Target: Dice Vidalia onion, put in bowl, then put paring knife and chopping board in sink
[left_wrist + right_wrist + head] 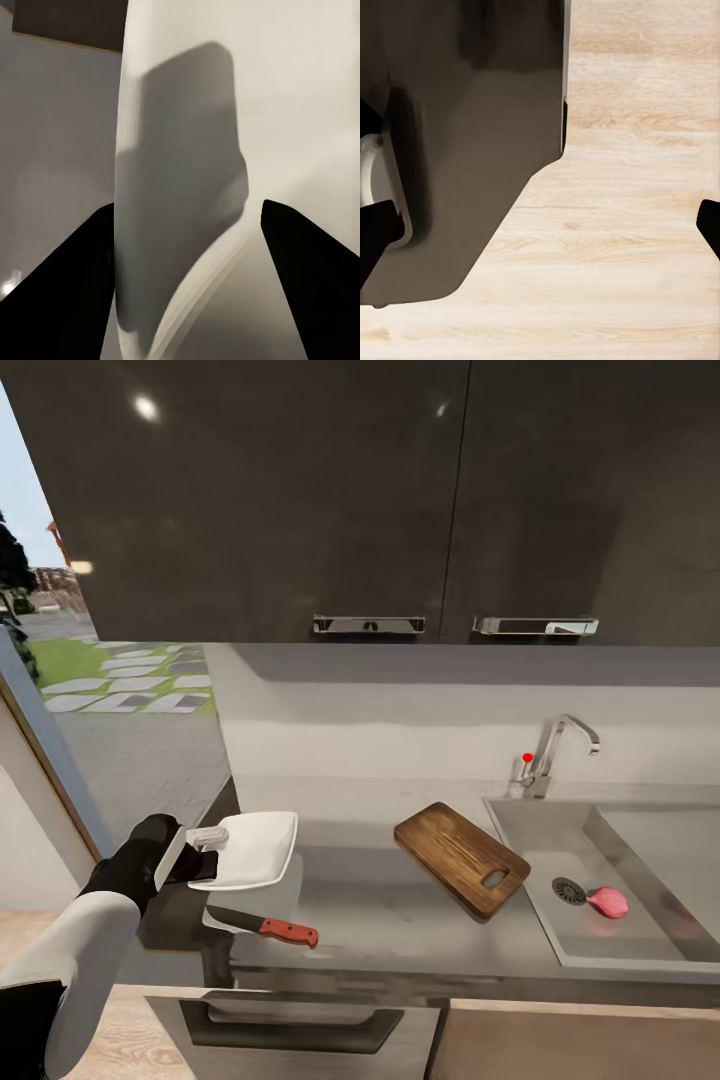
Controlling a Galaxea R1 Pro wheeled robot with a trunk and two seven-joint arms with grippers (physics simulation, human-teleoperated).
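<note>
My left gripper (212, 852) is shut on the left rim of the white bowl (262, 845), which sits slightly raised over the countertop's (380, 915) left end. In the left wrist view the bowl (300, 112) has its rim between the dark fingers (71, 300). The paring knife (266, 927) lies on the counter just in front of the bowl, its red-brown handle pointing right. Beside the sink (530, 850), the chopping board (462, 857) lies at an angle. In the basin, next to the round drain (569, 890), rests the pinkish Vidalia onion (608, 901). My right gripper (544, 225) is open over wooden floor.
A chrome faucet (553, 752) with a red-tipped lever stands behind the sink. Dark wall cabinets (300, 500) hang above the counter. A window (100, 660) opens to the left. A drawer handle (300, 1025) sits below the counter's front edge. The robot's dark base (465, 150) appears in the right wrist view.
</note>
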